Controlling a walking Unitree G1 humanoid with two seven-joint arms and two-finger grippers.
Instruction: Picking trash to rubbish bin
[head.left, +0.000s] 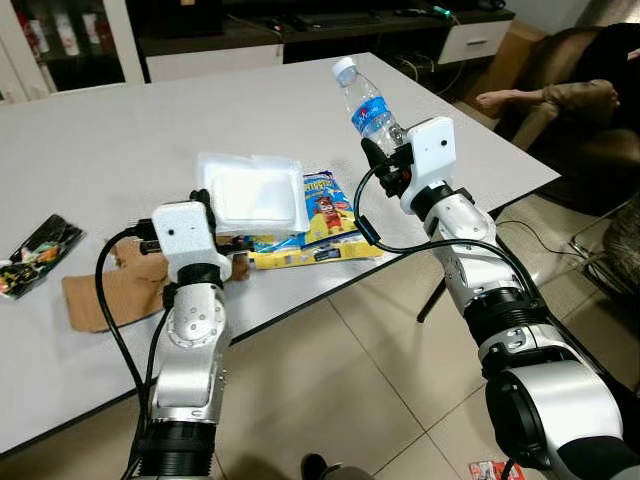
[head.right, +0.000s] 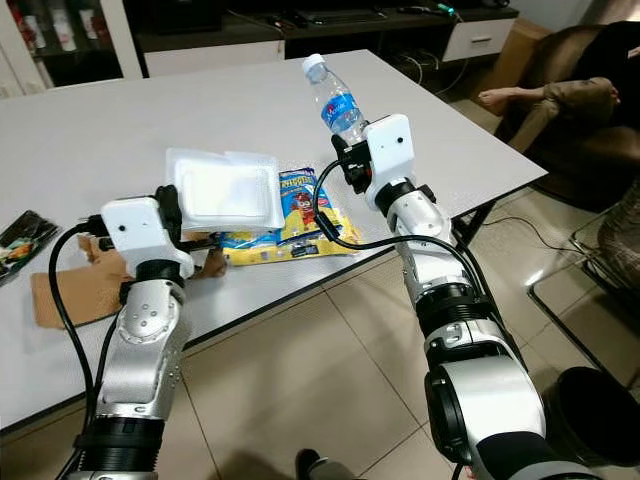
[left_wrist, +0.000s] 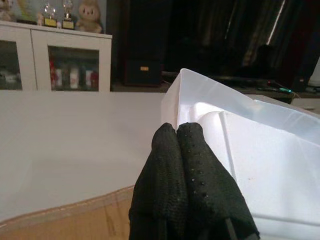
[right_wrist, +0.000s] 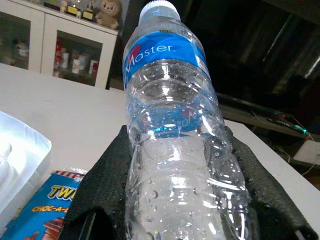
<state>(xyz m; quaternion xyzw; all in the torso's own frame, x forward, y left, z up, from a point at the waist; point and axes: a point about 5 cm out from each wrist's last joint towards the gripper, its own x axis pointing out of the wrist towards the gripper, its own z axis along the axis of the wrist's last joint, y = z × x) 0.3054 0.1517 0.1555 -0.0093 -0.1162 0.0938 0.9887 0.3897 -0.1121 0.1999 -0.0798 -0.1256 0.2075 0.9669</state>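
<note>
1. Above the white table (head.left: 120, 130), the right gripper (head.left: 385, 160) was clamped around a clear water bottle (head.left: 366, 105), holding it tilted in the air.
2. The left gripper (left_wrist: 182, 150) had its fingers pressed together, gripping the edge of a white foam container (head.left: 252, 192).
3. A yellow snack wrapper (head.left: 325, 215) lay partly under the container, a brown paper piece (head.left: 105, 290) near the left arm.

Clear bottle (head.left: 366, 104) with a blue label and white cap at upper centre of the head view. White box (head.left: 251, 192) mid-frame, blue-and-yellow wrapper (head.left: 322, 222) beside it, brown cardboard (head.left: 105, 290) lower left, pale grey table (head.left: 150, 130), beige floor tiles (head.left: 350, 400).
</note>
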